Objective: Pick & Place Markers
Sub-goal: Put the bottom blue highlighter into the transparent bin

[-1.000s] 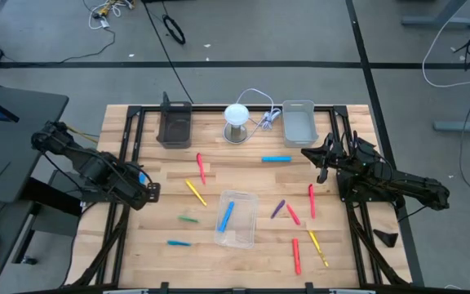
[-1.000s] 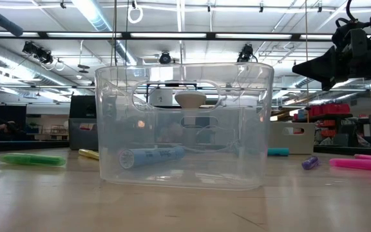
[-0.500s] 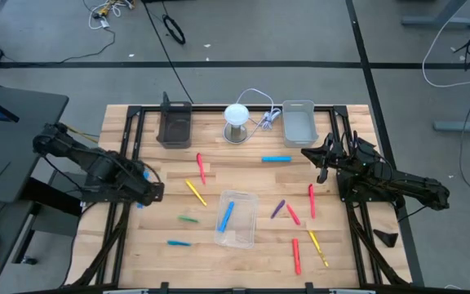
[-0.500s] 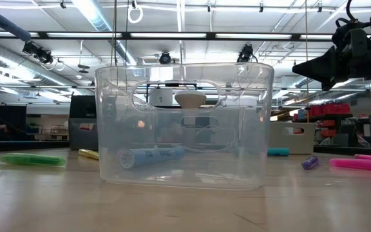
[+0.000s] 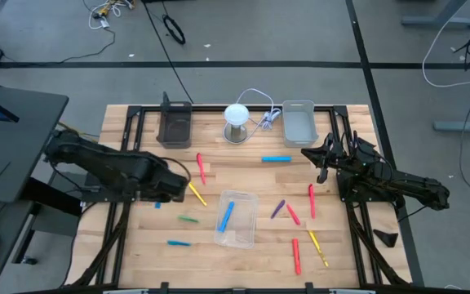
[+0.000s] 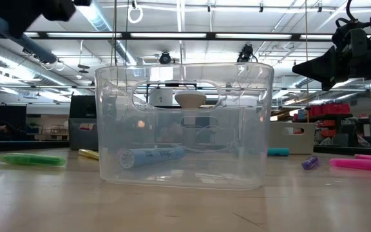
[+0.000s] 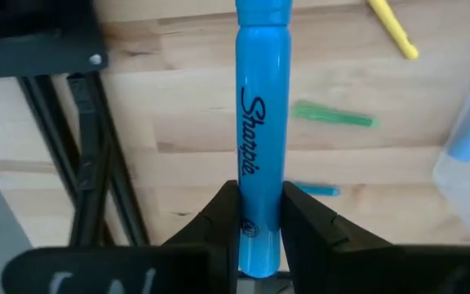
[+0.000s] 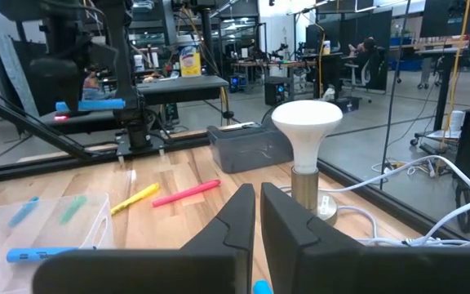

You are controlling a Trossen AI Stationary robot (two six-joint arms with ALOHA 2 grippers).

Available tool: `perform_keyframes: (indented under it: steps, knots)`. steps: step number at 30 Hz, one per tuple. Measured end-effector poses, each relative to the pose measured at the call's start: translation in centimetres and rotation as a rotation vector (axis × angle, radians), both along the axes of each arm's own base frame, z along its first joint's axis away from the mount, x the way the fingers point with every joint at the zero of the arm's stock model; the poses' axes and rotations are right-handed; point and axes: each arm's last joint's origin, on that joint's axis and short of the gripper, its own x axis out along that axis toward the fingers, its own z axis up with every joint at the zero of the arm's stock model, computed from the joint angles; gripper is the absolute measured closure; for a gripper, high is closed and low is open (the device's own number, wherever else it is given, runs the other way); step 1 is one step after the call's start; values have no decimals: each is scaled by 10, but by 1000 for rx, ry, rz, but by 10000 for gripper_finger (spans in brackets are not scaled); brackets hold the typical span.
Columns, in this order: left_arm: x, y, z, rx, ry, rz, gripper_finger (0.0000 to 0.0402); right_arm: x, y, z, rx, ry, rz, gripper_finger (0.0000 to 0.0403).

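My left gripper hangs over the table's left part, pointing down and shut on a blue marker. That marker also shows in the right wrist view. A clear tray at the table's middle holds one blue marker. Loose markers lie flat on the wood: red, yellow, green and blue at the left. Blue, purple, red and yellow ones lie at the right. My right gripper waits shut at the right, holding nothing. My left gripper pinches the blue marker's barrel between its two fingers, just past the printed lettering toward one end. The fingers point down and lie across the marker. The marker is lifted clear of the table and lies about level.
At the far edge stand a black tray, a white lamp with its cord, and a grey tray. Black frame rails run along the table's left and right sides. Bare wood lies between the left markers and the clear tray.
My left gripper has carried the blue marker toward the table's right, toward the clear tray, sinking a little and turning slightly about its own axis. It has stayed shut on the marker, which remains clear of the table.
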Motion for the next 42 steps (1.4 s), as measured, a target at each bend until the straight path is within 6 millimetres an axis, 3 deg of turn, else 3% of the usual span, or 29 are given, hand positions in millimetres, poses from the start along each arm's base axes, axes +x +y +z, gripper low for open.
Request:
perform_keyframes:
  steps: [5,29,36,42]
  knots:
    - [26,1,-14,10,3,-7,332,0,0,0,0,0,0,374]
    - [177,-37,-20,32,-123,-92,332,0,0,0,0,0,0,374]
    - [206,-50,-28,26,-163,-113,332,0,0,0,0,0,0,374]
    - [217,-56,-28,44,-198,-116,332,0,0,0,0,0,0,374]
